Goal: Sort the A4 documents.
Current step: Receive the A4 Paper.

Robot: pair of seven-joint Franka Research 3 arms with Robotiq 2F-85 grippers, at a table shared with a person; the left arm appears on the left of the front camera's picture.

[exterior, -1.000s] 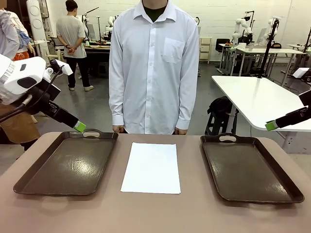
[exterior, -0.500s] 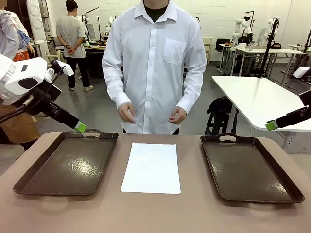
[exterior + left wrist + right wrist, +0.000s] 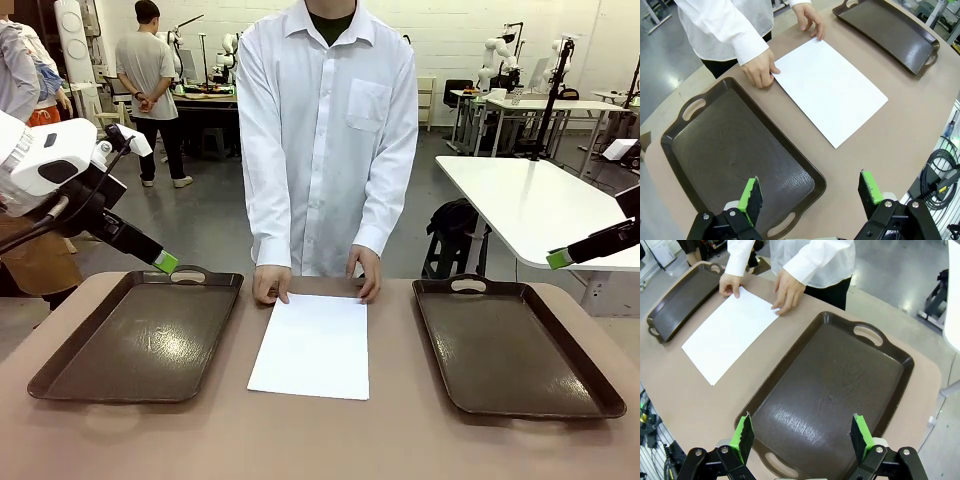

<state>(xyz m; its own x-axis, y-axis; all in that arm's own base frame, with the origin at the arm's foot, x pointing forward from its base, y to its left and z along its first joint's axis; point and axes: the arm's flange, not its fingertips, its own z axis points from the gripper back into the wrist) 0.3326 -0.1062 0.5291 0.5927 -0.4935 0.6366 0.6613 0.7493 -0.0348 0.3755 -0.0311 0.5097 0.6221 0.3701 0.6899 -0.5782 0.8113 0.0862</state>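
Note:
A white A4 document lies flat on the table between two dark brown trays; it also shows in the left wrist view and the right wrist view. A person's two hands rest on its far corners. My left gripper hangs open high over the left tray, nothing between its fingers. My right gripper hangs open above the right tray, also holding nothing. In the front view a green fingertip of the left gripper and one of the right show at the sides.
The person in a white shirt stands at the far edge of the brown table. Both trays hold nothing. A white table stands behind at the right. Cables hang past the table's edge in the left wrist view.
The person has leaned in and lowered both hands onto the far edge of the sheet, which has shifted slightly. Both arms stay still and open.

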